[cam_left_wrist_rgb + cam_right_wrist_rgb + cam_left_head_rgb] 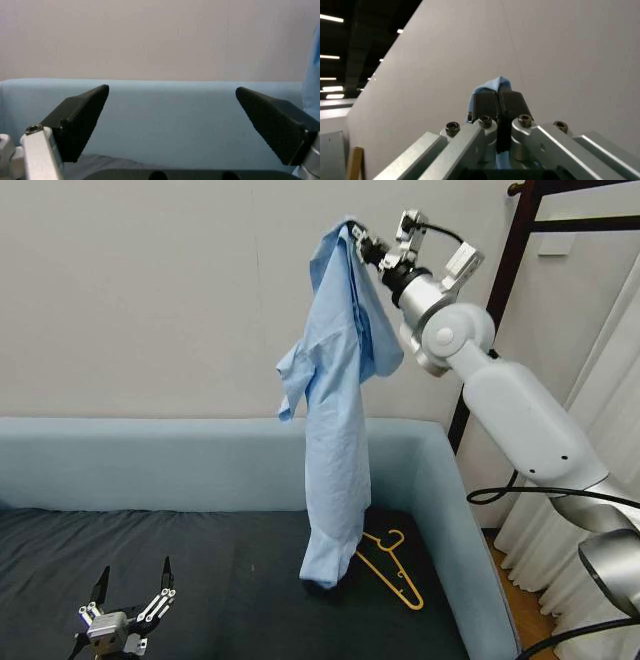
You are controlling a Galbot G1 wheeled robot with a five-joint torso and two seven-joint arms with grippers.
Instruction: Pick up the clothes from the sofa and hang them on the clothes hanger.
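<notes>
Your widest piece is the pale blue upholstered sofa [150, 460], with its dark seat cushion [220, 560] running across the lower part of the head view. Above it hangs the light blue cotton shirt [335, 410], lifted high against the white wall. Its lower end just reaches the cushion near the sofa's right arm.

Your right gripper [368, 248] holds the shirt at its very top. In the right wrist view the jaws are pressed together on a small fold of blue cloth [495, 83] that pokes out past the black pads [485, 105].

Behind and to the right of that arm stands the dark wooden clothes rack [510, 270], its post leaning up beside a white curtain [600, 410]. The shirt hangs apart from the rack, to its left.

Your left gripper [135, 568] sits low over the left part of the seat cushion. Its jaws are spread wide with nothing between them, and it faces the sofa back [170, 120] in its own wrist view.

A thin yellow wire hanger [390, 570] lies flat on the cushion, just beside the shirt's lower end.
</notes>
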